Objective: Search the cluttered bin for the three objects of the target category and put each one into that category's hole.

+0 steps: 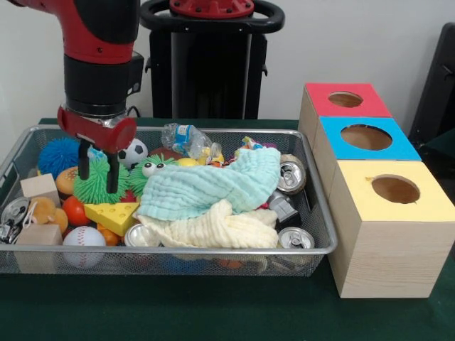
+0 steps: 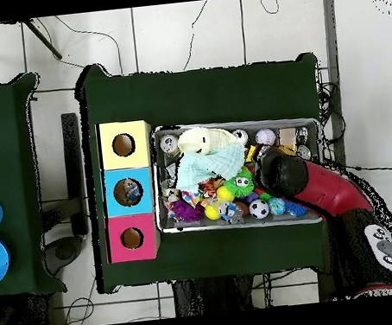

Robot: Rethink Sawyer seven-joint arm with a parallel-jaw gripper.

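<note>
A red and black robot arm is reaching down into a silver wire-mesh bin (image 1: 321,213) crowded with toys. Its gripper (image 1: 99,177) is hanging with its two black fingers parted and holding nothing, just above a spiky green ball (image 1: 98,186) on the bin's left side in the front view. One clear plastic bottle (image 1: 183,136) with a blue-and-white label is lying against the bin's far wall. A pale blue cloth (image 1: 213,186) is overlapping a cream cloth (image 1: 213,229). Beside the bin, the blue-topped box's hole (image 1: 366,137) is sitting between the red-topped box (image 1: 344,99) and the yellow-topped box (image 1: 394,234).
</note>
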